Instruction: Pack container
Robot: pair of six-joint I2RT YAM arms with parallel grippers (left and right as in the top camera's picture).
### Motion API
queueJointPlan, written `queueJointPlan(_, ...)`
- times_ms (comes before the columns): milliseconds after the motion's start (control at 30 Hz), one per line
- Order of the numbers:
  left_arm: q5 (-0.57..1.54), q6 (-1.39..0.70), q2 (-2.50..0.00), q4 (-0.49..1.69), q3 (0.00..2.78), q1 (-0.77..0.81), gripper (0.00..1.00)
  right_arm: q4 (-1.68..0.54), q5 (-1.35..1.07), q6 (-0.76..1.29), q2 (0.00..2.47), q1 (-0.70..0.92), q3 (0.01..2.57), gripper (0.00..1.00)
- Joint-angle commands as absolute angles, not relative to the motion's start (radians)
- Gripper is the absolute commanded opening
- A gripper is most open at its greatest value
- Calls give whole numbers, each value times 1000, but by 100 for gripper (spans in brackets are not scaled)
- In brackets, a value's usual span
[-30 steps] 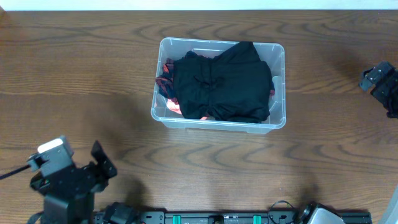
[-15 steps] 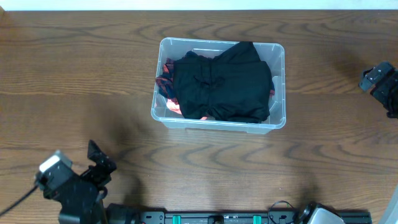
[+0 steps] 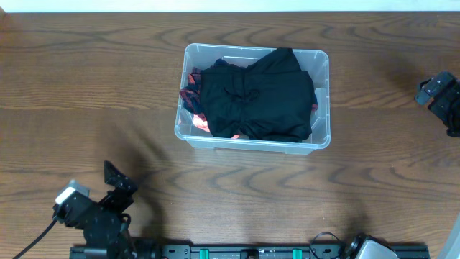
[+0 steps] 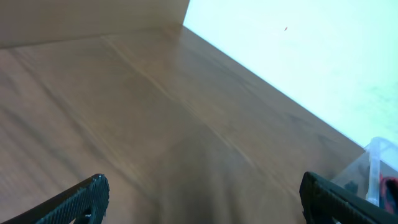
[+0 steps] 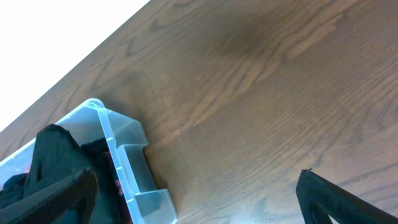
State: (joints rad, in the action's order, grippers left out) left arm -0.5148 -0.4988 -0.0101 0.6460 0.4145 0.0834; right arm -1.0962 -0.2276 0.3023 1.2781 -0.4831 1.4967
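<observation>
Clear rectangular plastic bin (image 3: 215, 138), black cloth (image 3: 251, 97) inside, long axis crosswise, ahead-right of L gripper (image 3: 117, 180), prob. nearer; R gripper (image 3: 431, 88) too: fingers apart, empty.

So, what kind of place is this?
Probably a robot test bench: a wooden table, a left arm and a right arm at its sides, a black rail along the near edge, and a clear container of dark clothes.
</observation>
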Motion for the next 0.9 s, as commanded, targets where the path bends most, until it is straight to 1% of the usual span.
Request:
queueJointPlan(0, -467, -511, -2, 568, 363, 65, 98, -1097, -228, 290, 1271, -490, 1501, 99)
queueJointPlan(167, -425, -514, -2, 390, 293, 41, 98, -1097, -228, 290, 1271, -490, 1501, 99)
queueJointPlan(433, -426, -514, -2, -11, 181, 14, 98, -1097, -228, 290, 1271, -490, 1501, 99)
queueJointPlan(567, -426, -514, -2, -163, 128, 7, 98, -1097, -228, 290, 1271, -490, 1501, 99)
queueJointPlan(667, -426, -515, -2, -197, 104, 7, 98, -1097, -228, 290, 1271, -491, 1501, 99)
queueJointPlan(867, -426, -515, -2, -201, 67, 2, 98, -1097, -228, 290, 1271, -490, 1501, 99)
